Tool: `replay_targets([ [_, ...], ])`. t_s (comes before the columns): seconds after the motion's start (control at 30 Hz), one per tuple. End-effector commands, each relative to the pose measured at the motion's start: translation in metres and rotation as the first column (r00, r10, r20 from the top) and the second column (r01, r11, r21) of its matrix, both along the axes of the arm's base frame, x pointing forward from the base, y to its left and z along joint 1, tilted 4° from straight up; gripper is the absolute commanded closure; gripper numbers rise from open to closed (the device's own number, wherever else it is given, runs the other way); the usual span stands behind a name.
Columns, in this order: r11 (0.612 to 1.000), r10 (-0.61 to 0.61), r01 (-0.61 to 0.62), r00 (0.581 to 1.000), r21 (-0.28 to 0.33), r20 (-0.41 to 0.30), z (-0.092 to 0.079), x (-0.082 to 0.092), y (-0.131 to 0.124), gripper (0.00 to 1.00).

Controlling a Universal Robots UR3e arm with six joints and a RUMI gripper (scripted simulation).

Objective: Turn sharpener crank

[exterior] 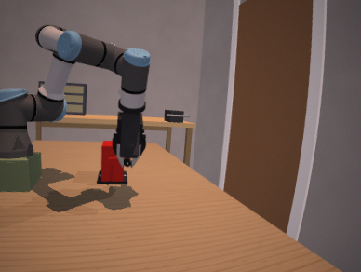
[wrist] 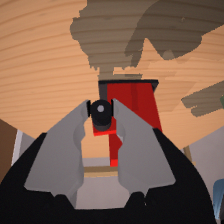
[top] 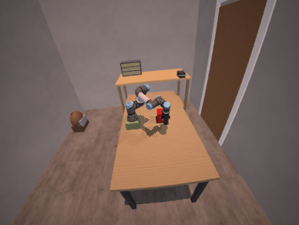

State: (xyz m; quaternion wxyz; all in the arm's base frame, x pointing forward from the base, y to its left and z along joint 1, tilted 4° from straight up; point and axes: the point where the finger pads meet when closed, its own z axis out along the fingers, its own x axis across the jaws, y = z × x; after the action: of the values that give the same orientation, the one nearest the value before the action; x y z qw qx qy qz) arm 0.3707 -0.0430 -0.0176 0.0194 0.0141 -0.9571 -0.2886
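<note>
Jaws are pinched narrow on the small round black knob of the crank [wrist: 100,111], so the two-jaw gripper [wrist: 101,116] definitely has something in it. From the wrist view you can see both pale grey fingers pressing on either side of that knob, which has a little light dot at its centre.

Right behind the knob is the red block-shaped pencil sharpener [wrist: 131,107], sitting on a thin black base plate. It stands upright on the long light-brown wooden table [top: 166,162], towards the far end, just beside the arm's olive-green square pedestal [top: 132,124] but not touching it. In the exterior view, the sharpener [exterior: 112,163] has a sloped top, and the gripper [exterior: 128,160] comes down on its door-facing side, tips tilted a bit, covering the crank from that angle.

The grey arm with light blue joint caps [exterior: 93,50] arches up from the pedestal and drops nearly straight down to the sharpener. Its dark blotchy shadow [exterior: 81,196] falls on the tabletop right next to the base plate.

Background stuff: a narrow wooden side table [top: 153,78] against the back wall with a small black box [top: 180,72] and a slatted grey rack [top: 130,68] on it, a tall brown door with a white frame [top: 235,62], and a brown round thing on the floor [top: 77,119]. No readable labels or writing on anything I can make out.
</note>
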Motion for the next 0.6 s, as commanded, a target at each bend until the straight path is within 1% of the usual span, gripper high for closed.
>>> replay_targets([
  [0.0, 1.0, 0.0, 0.0, 1.0, -0.001, 0.0, -0.006, 0.0, 0.0, 0.91],
  [0.57, 1.0, 0.0, 0.0, 1.0, -0.002, 0.001, -0.019, -0.003, 0.001, 0.91],
])
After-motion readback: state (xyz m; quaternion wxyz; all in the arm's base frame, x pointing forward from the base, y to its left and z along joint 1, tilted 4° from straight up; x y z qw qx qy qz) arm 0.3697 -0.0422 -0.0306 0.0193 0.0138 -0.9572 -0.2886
